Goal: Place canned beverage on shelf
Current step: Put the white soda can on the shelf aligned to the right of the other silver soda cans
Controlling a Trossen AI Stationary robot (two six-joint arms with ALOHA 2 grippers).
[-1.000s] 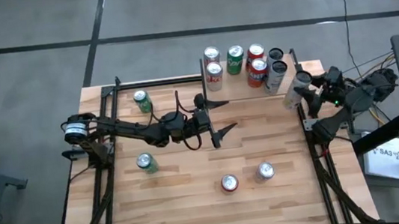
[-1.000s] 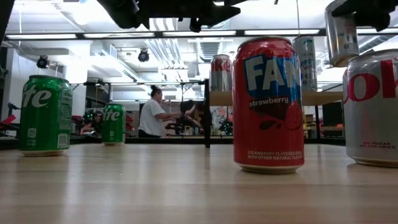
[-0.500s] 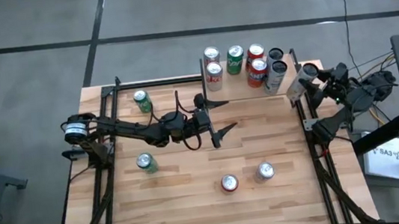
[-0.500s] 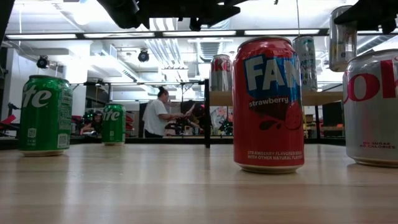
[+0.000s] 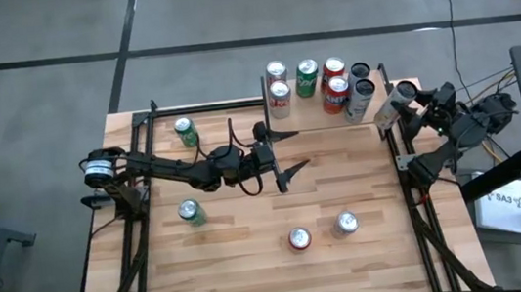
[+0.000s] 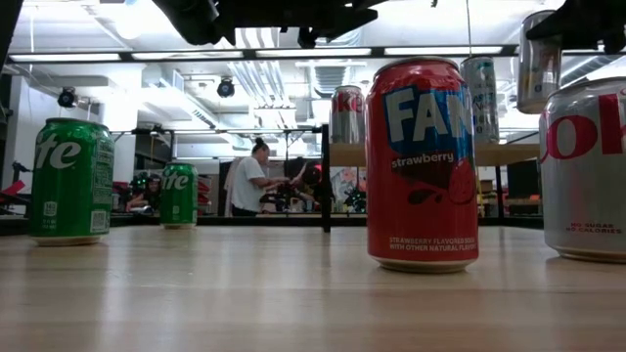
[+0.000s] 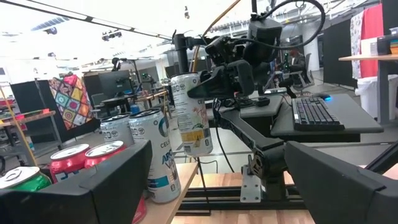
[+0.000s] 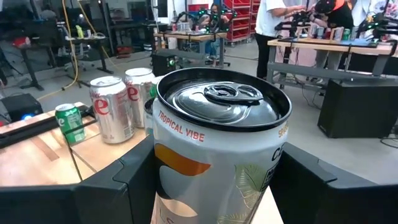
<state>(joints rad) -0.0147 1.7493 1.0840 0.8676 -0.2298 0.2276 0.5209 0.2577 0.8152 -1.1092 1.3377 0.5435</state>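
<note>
A white canned beverage (image 5: pixel 391 107) hangs in the air just off the right end of the shelf (image 5: pixel 313 111), with my right gripper (image 5: pixel 404 108) shut on it. It also shows in the low view (image 6: pixel 538 61) and, close up, in the right wrist view (image 8: pixel 217 130). The shelf is a light wood board at the table's far edge, and several cans stand on it on their bases. My left gripper (image 5: pixel 286 153) hovers open over the table's middle, holding nothing. My right gripper pinches the can's side wall (image 8: pixel 165 168) between its two fingers, a little below the rim. The fingers (image 7: pixel 227 78) reach in roughly level from the table's right side. The can is lifted clear, top up and slightly tilted.
Loose cans stand on the table: two green (image 5: pixel 185 132) (image 5: pixel 190 212), one red (image 5: pixel 300 239) and one silver (image 5: pixel 346 223). Black frame rails (image 5: pixel 407 178) run along the left and right sides. People work in the room beyond the far edge.
My right gripper has turned at the wrist, still shut on the can. The can has swung a little toward the table's far right corner and stands closer to upright. It has held still for the last half second.
</note>
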